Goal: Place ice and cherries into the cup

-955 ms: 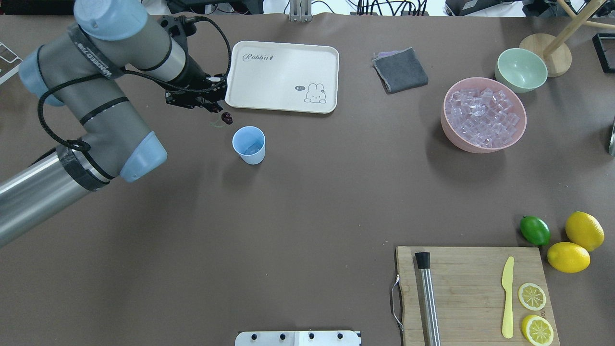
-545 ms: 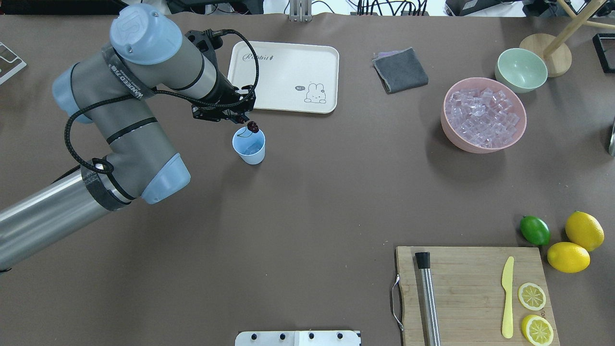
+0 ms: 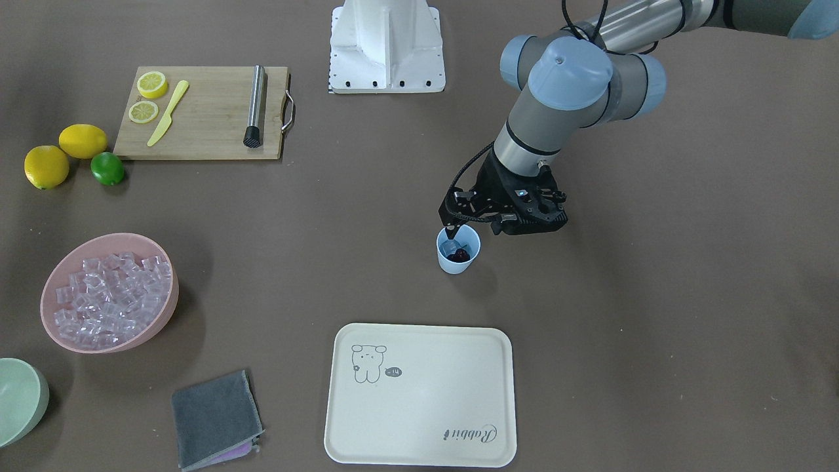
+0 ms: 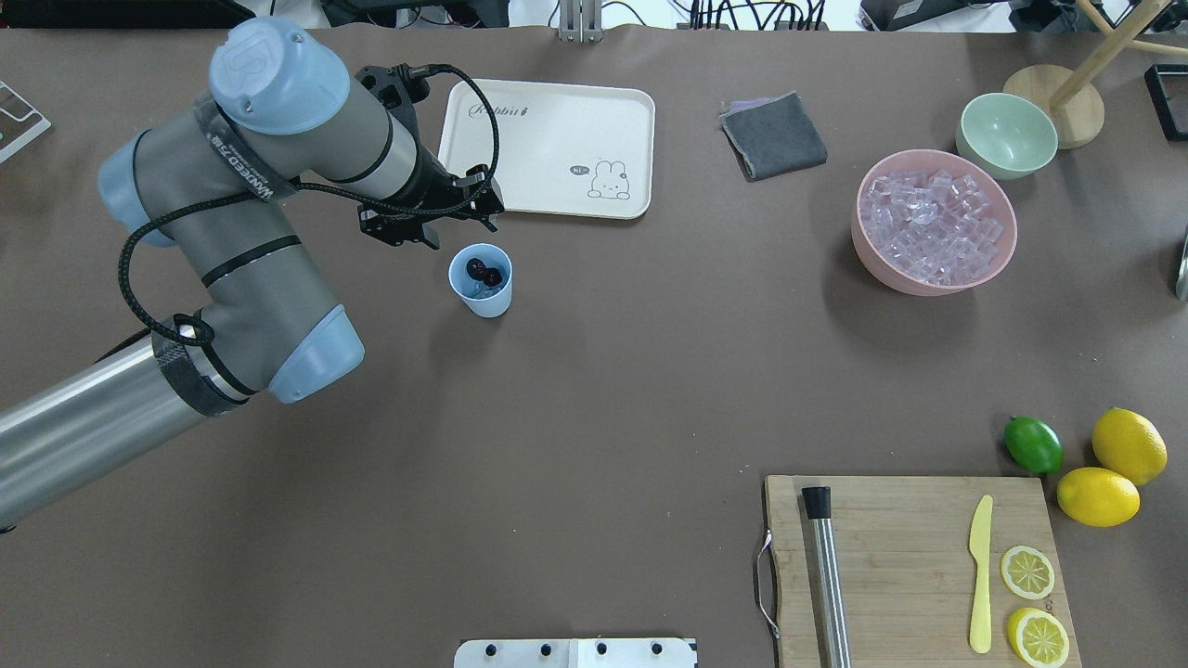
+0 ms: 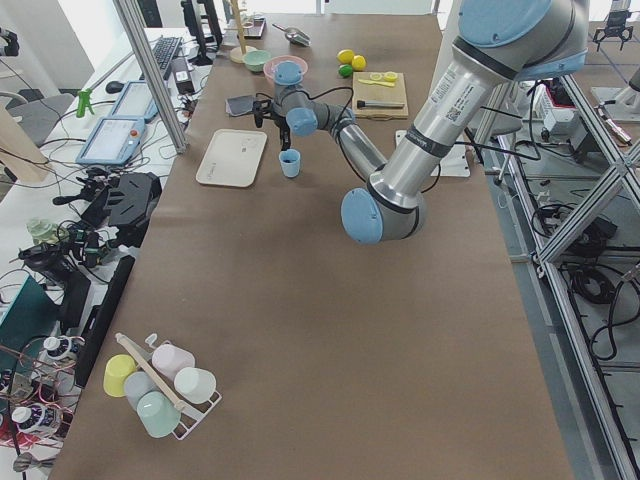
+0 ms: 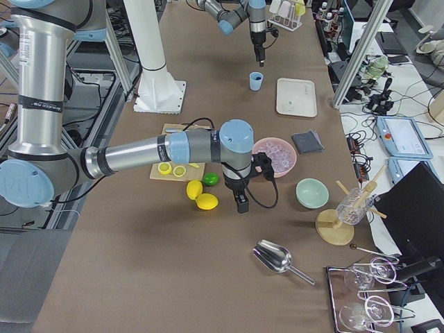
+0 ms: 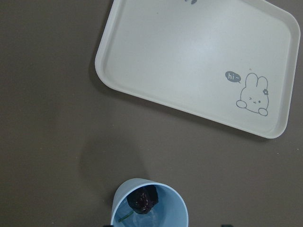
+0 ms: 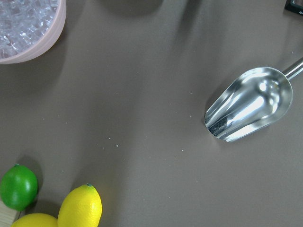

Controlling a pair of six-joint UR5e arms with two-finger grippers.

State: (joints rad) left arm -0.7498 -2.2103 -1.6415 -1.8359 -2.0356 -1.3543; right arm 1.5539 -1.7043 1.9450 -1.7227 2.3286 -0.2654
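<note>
The light-blue cup (image 4: 481, 295) stands on the table in front of the white tray. The dark cherries (image 4: 484, 272) lie inside it, also seen in the left wrist view (image 7: 143, 201), on top of something clear and glassy. My left gripper (image 4: 461, 232) is open and empty, just above the cup's far-left rim; in the front view it (image 3: 473, 229) hangs over the cup (image 3: 458, 261). More ice (image 4: 931, 225) fills the pink bowl (image 4: 874, 262) at the right. My right gripper (image 6: 241, 205) shows only in the exterior right view, near the lemons; it is empty, but I cannot tell whether it is open or closed.
A white rabbit tray (image 4: 548, 148) lies behind the cup. A grey cloth (image 4: 773, 134), a pale green bowl (image 4: 1007, 134), a lime (image 4: 1033, 445), two lemons and a cutting board (image 4: 914, 566) with muddler and knife lie to the right. A metal scoop (image 8: 248, 104) lies below the right wrist.
My left gripper carried the cherries from beside the tray to over the cup, then opened. The cherries dropped into the cup and the gripper drew back slightly.
</note>
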